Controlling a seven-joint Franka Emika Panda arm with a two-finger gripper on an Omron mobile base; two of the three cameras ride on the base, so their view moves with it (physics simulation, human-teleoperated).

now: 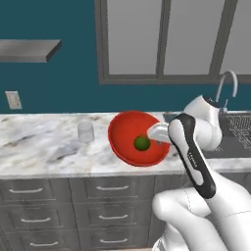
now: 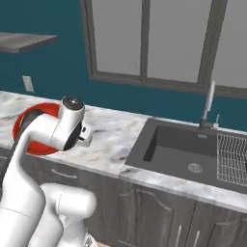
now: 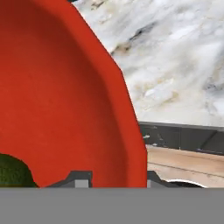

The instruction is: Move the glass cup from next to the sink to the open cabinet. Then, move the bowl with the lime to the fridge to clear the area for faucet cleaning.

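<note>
Your two-finger gripper (image 3: 111, 178) is clamping the wide red bowl's (image 1: 128, 132) rim, tilting it, dark green lime (image 1: 141, 143) inside, near the marble counter's (image 1: 39, 147) front edge.

One red bowl (image 1: 128, 131), holding one lime (image 1: 141, 143). One glass cup (image 1: 85, 131) on the one marble worktop (image 1: 39, 147). One sink (image 2: 181, 154) with one faucet (image 2: 209, 104), one wire rack (image 2: 232, 158). One wall shelf (image 1: 27, 50). One socket (image 1: 13, 100).

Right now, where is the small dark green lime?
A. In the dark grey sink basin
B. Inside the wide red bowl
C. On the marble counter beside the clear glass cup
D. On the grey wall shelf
B: the small dark green lime lies inside the wide red bowl, which is tilted up from the marble counter.
</note>
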